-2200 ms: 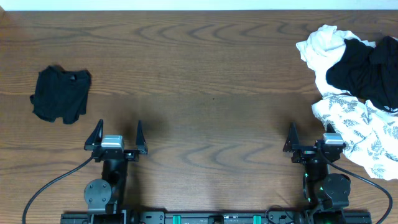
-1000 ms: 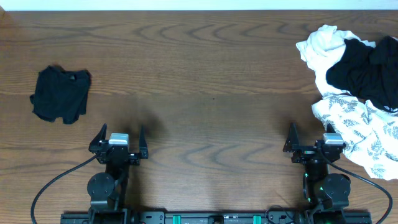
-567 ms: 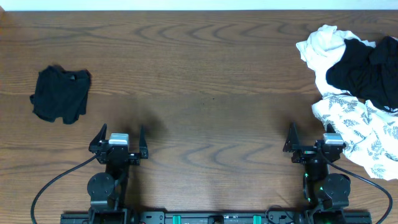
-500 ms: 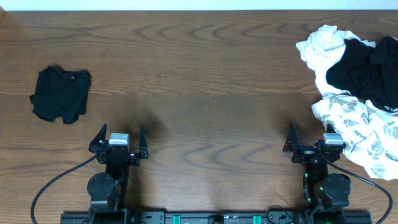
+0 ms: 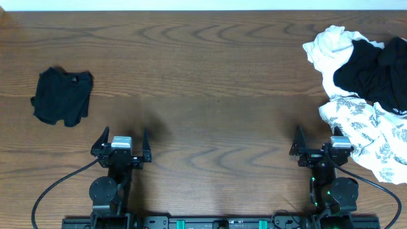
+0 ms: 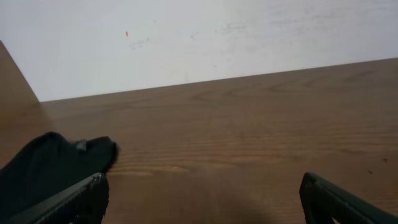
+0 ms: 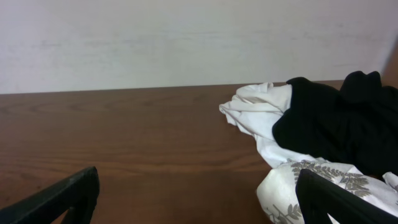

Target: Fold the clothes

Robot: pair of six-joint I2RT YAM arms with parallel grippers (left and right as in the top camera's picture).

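The clothes pile (image 5: 362, 76) lies at the frame's right, just beside the right gripper (image 5: 316, 137) (fingers apart, empty). The left gripper (image 5: 123, 135), also apart, sits well away.

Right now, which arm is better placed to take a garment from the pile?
Right, probably. The right gripper stands open beside the leaf-print garment at the near edge of the pile; the left gripper sits far off, by the lone black garment.

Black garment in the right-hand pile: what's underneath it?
The black garment lies on a plain white garment, which shows at its left; a white leaf-print garment meets its near edge. Anything beneath its middle is covered.
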